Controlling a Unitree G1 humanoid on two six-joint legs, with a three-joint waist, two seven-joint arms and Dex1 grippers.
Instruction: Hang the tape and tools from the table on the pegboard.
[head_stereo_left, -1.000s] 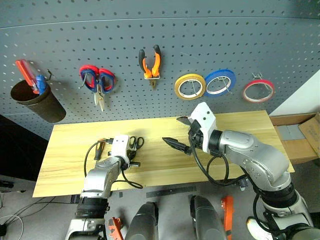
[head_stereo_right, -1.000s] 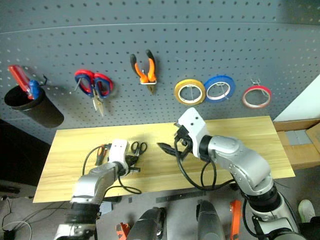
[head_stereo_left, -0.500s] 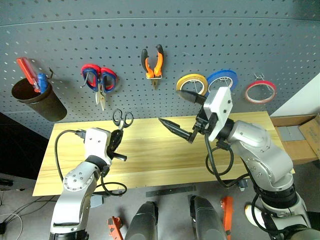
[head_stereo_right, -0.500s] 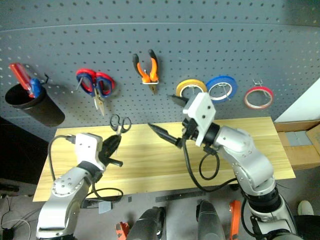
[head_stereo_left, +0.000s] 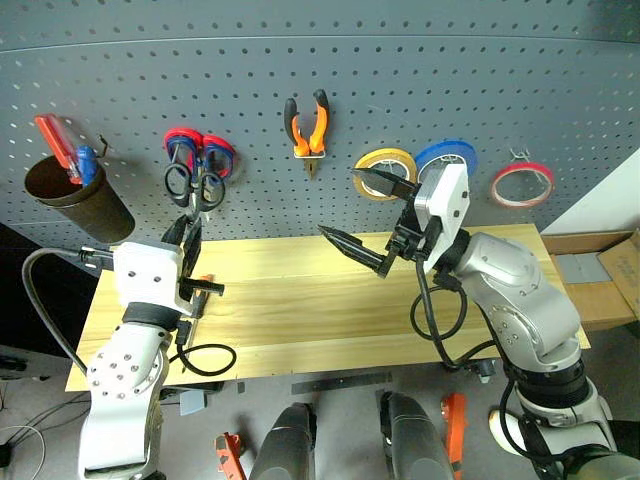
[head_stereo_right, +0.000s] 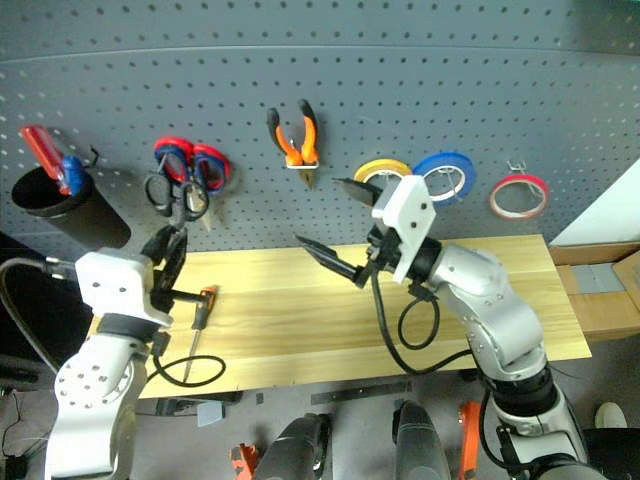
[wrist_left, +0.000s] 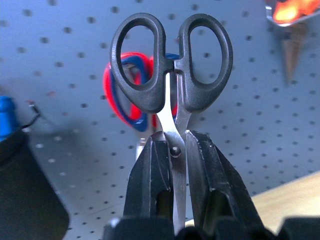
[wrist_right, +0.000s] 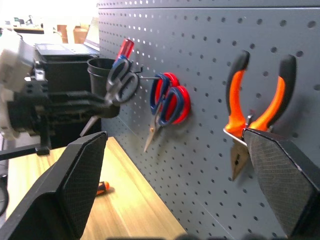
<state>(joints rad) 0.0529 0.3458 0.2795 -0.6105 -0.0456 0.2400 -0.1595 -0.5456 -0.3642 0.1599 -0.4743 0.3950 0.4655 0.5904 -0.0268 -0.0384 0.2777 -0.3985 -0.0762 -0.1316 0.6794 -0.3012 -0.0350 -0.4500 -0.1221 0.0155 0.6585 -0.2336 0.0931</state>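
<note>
The left claw (wrist_left: 172, 150) has lifted the black scissors (head_stereo_left: 182, 187) off the tabletop (head_stereo_left: 300, 310), clamped on the blades, up by the pegboard (head_stereo_left: 400, 90). They can hang next. The right claw (head_stereo_left: 365, 215) stays wide apart. The screwdriver (head_stereo_right: 203, 305) still lies below.

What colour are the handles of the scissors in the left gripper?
Black, clearest in the left wrist view: scissors.

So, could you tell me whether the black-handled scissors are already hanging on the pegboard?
No, the left gripper is shut on the black-handled scissors' blades, holding them up in front of the pegboard.
</note>
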